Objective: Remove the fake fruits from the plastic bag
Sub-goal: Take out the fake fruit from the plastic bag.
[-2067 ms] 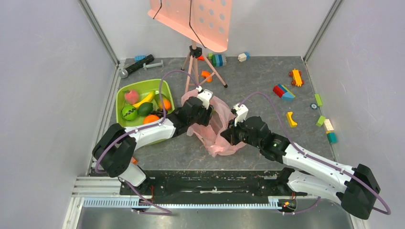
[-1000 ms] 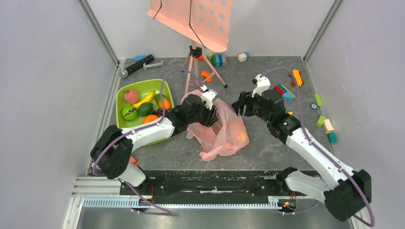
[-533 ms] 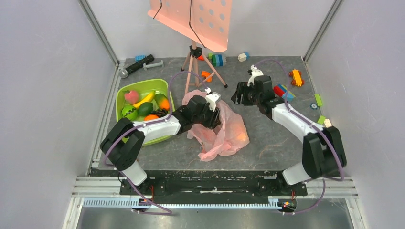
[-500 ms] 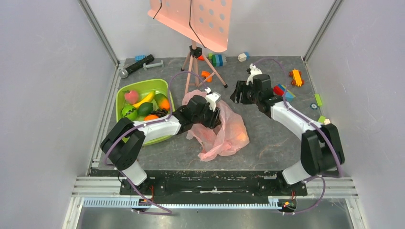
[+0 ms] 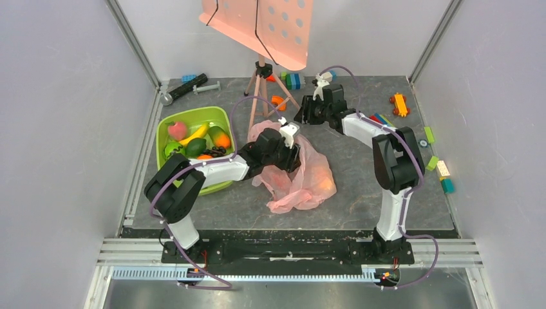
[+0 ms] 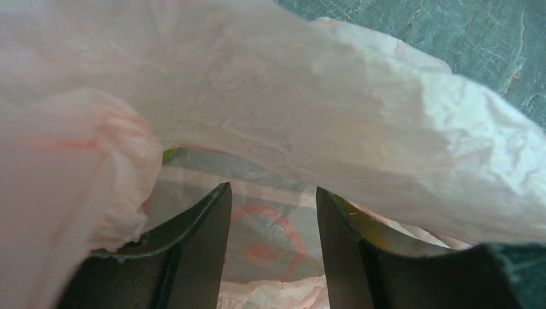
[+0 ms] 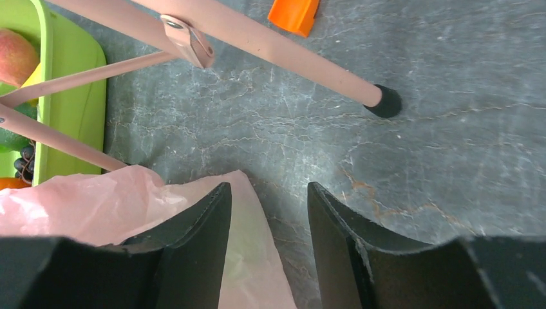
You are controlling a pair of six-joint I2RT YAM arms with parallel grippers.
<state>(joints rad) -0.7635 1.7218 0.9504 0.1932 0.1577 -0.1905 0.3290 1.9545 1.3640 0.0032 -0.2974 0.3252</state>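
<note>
The crinkled pink plastic bag (image 5: 297, 177) lies mid-table, and an orange fake fruit (image 5: 326, 187) shows through its right side. My left gripper (image 5: 291, 153) is at the bag's top edge, open. In the left wrist view its fingers (image 6: 206, 225) stand apart inside the folds of the bag (image 6: 360, 116), with only film beyond them. My right gripper (image 5: 304, 117) hovers open just behind the bag. In the right wrist view its jaws straddle bare table beside a corner of the bag (image 7: 96, 206), holding nothing.
A green tub (image 5: 170, 161) left of the bag holds several fake fruits, among them a peach (image 5: 177, 129) and a banana (image 5: 197, 133). A pink tripod stand (image 5: 262, 77) rises just behind the bag, its foot (image 7: 387, 103) near my right gripper. Toy blocks (image 5: 382, 122) lie scattered at the back right.
The right arm has swung from the bag's right side to just behind the bag, its jaws narrowing. The left gripper has pushed slightly right into the bag and narrowed a little.
</note>
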